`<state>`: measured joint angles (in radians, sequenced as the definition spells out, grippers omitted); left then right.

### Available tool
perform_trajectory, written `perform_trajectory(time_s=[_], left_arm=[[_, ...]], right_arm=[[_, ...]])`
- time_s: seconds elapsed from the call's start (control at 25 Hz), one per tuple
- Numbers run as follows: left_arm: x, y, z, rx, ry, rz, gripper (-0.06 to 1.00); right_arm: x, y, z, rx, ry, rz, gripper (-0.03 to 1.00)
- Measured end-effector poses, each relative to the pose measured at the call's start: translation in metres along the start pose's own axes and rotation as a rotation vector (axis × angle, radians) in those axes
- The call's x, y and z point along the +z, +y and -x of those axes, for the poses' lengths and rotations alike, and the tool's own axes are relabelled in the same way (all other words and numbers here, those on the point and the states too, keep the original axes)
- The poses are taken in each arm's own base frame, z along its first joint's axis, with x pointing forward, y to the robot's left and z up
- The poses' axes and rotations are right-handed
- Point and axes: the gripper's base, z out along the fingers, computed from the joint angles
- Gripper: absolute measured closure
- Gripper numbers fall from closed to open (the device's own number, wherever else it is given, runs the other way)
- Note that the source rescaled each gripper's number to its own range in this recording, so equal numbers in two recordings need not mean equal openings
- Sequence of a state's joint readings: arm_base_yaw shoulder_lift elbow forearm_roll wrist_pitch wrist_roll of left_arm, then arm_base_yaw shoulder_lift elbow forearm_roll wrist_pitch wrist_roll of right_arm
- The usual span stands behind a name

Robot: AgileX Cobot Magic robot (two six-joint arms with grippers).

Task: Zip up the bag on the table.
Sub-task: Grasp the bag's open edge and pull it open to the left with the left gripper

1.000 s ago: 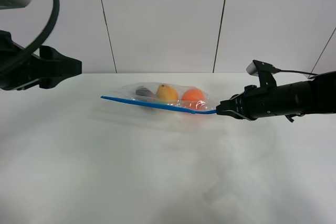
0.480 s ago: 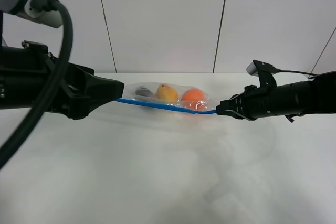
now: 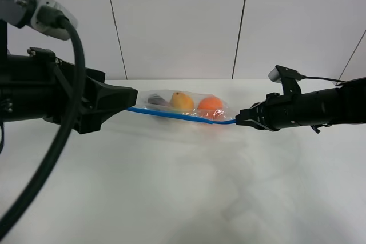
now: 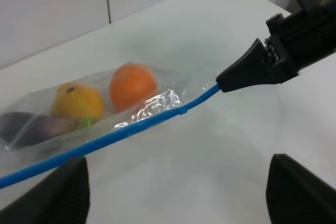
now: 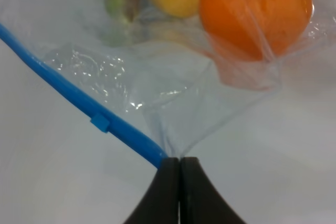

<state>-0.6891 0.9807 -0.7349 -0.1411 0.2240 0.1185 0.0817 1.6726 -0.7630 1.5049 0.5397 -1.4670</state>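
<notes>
my right hand [image 3: 239, 119] is clenched on the zipper end of the bag [image 3: 183, 102]. my left hand [image 3: 128, 100] is released, fingers [image 4: 58, 192] wide, the blue strip still well below them.

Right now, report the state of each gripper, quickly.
Left gripper: open, holding nothing.
Right gripper: shut on the bag, at the end of its blue zipper strip.

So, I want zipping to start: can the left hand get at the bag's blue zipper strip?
Probably yes. The left hand is open but still well above the zipper strip, nothing lies between them, and the right hand grips its far end.
</notes>
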Motion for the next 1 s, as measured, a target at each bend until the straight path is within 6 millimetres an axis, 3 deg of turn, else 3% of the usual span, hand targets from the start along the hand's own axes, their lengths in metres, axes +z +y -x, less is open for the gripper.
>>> perform_trajectory(time_s=[0.12,0.68,0.88,1.0], left_arm=[[0.008,0.001,-0.007,0.015,0.019,0.004,-0.06],[0.106,0.007,-0.058,0.033,0.181,0.035,-0.06],[0.124,0.007,-0.072,0.054,0.202,0.038,-0.06],[0.13,-0.003,-0.076,0.109,0.216,0.002,-0.06]], right_arm=[[0.0,0.0,0.0,-0.001,0.0,-0.003,0.97],[0.0,0.0,0.0,0.0,0.002,-0.003,0.97],[0.0,0.0,-0.001,-0.01,0.009,-0.004,0.97],[0.0,0.0,-0.001,-0.011,0.01,-0.004,0.97]])
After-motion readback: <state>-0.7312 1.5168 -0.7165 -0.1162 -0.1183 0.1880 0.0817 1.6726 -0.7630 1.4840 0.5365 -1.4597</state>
